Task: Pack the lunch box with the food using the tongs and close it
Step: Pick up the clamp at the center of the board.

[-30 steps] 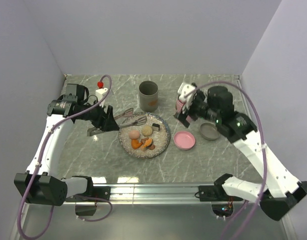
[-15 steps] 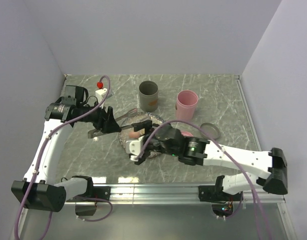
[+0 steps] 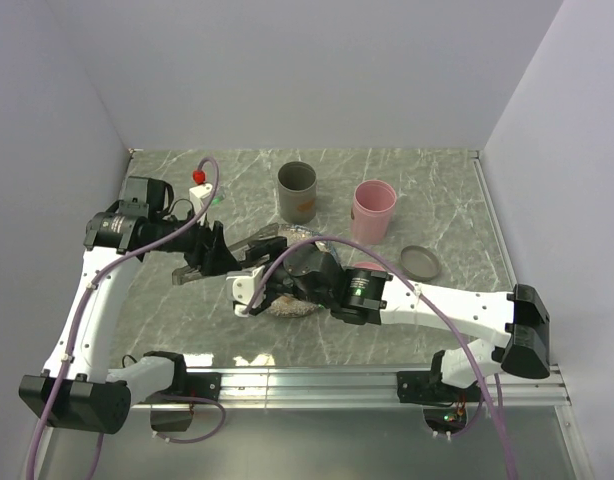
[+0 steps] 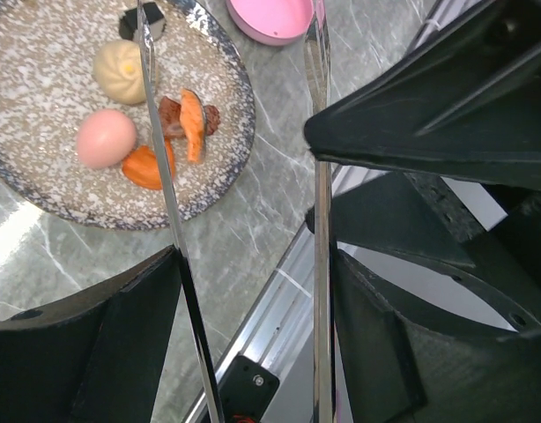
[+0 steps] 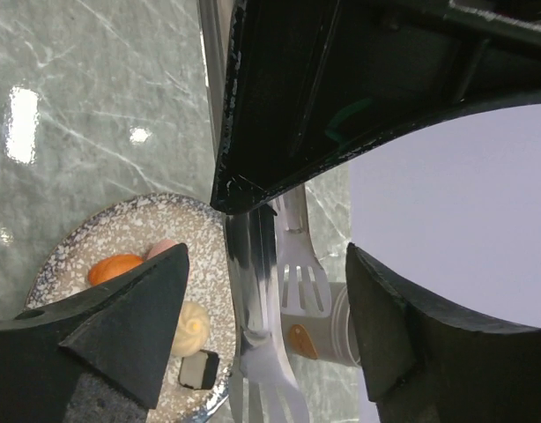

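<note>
My left gripper (image 3: 217,262) (image 4: 248,264) is part open on the tongs (image 4: 160,159), one slim arm against each finger. The tongs' slotted tips (image 5: 266,352) reach over the speckled plate (image 4: 226,167). On the plate lies the food: a pink egg (image 4: 106,138), a beige ball (image 4: 119,70), orange chunks (image 4: 169,137) and a dark cube (image 4: 134,22). My right gripper (image 3: 249,290) (image 5: 266,256) is open, its fingers on either side of the tongs' tips without touching them. The pink round lunch box (image 4: 270,18) sits just beyond the plate. The right arm hides most of the plate from above.
A grey cup (image 3: 297,190) and a pink cup (image 3: 374,208) stand at the back. A shallow grey round dish (image 3: 420,262) lies to the right. A small white block with a red knob (image 3: 200,180) sits on the left arm's wrist. The metal rail (image 3: 307,380) runs along the near edge.
The right arm swung from the pink cup at the back right across to the plate, and its gripper now straddles the tongs' tips with narrower jaws. The left arm kept hold of the tongs.
</note>
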